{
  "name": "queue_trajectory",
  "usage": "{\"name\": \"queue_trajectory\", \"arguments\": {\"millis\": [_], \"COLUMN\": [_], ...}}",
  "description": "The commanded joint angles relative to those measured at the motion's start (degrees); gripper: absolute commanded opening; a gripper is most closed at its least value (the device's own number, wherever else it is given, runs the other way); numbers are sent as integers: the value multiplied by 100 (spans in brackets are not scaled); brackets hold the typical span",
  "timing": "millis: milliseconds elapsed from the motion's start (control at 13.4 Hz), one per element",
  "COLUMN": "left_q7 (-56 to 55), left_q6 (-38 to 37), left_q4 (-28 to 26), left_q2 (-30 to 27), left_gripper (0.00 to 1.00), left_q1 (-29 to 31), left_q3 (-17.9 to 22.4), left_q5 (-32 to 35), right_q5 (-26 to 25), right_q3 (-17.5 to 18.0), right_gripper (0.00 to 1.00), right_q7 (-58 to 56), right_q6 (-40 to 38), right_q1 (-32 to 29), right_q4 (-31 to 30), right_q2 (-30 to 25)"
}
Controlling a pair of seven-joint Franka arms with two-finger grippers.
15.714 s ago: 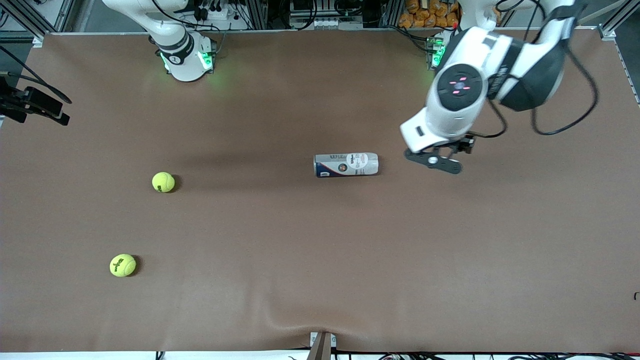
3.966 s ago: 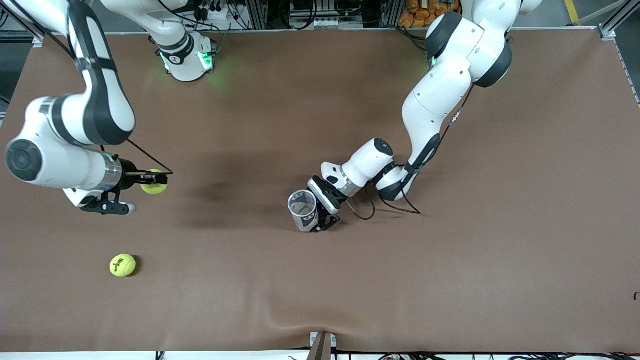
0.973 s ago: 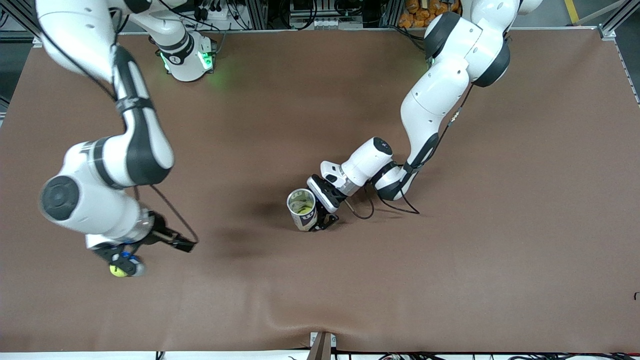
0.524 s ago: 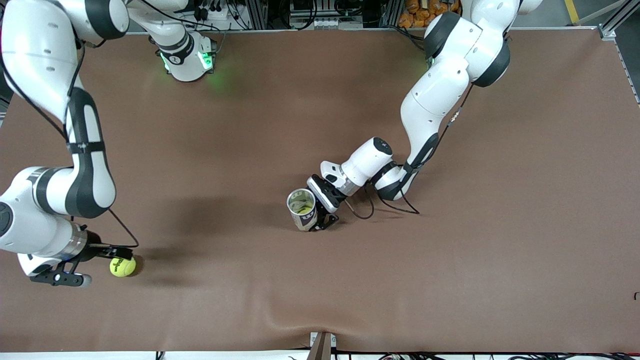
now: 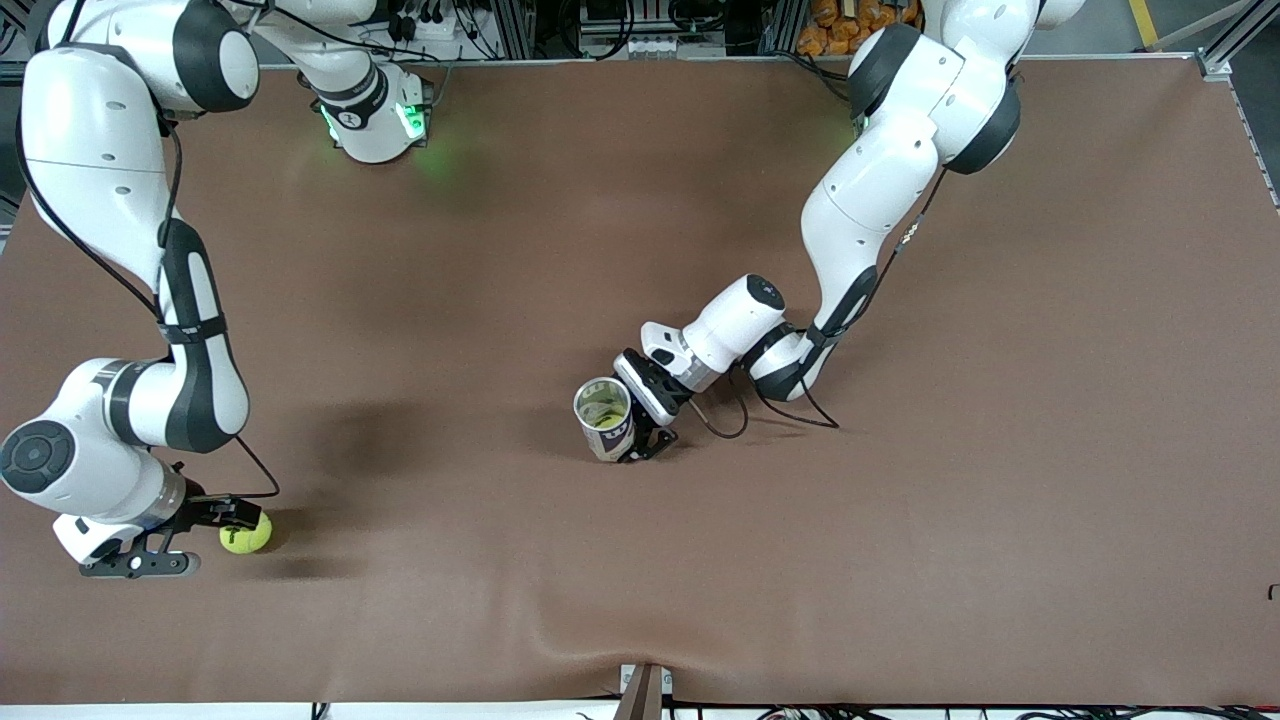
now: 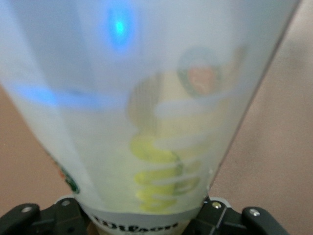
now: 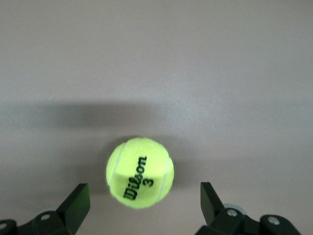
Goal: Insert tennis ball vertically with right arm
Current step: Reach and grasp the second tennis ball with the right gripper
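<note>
Over the brown table (image 5: 900, 520), the right end effector (image 7: 145, 205) moves wide open toward the tennis ball (image 7: 140, 172), so I'd center it before squeezing, while the left end effector (image 5: 645, 415) grips the upright can (image 5: 604, 418).

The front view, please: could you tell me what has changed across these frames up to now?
The left gripper took the lying can and stood it upright nearer the camera. The right gripper carried one ball to the can, where a ball now lies inside, then came down toward the second ball, its jaws open but not yet either side of it. That ball and the table stayed put.
</note>
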Motion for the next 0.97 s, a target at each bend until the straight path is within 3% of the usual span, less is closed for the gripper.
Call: {"name": "queue_trajectory", "arguments": {"millis": [0,524,599,673,898], "left_q7": [-24,-24,-24,-24,-24], "left_q6": [1,1,1,1,1], "left_q4": [72,72,72,72,72], "left_q2": [121,112,121,121,121], "left_gripper": [78,78,78,78,78], "left_q1": [-84,-84,-84,-84,-84], "left_q3": [89,81,81,81,89], "left_q5": [74,74,83,83,83], "right_q5": [-154,-93,-93,-75,-66], "right_q3": [81,90,90,99,99], "right_gripper": [100,100,64,39,35], "right_q7": [-76,-261,-252,-252,-217], "right_q6": [329,750,847,848,848], "right_q1": [-92,-127,-153,-153,-127], "right_q4": [-33,-191,-191,-191,-148], "right_q2": [137,348,374,383,366]}}
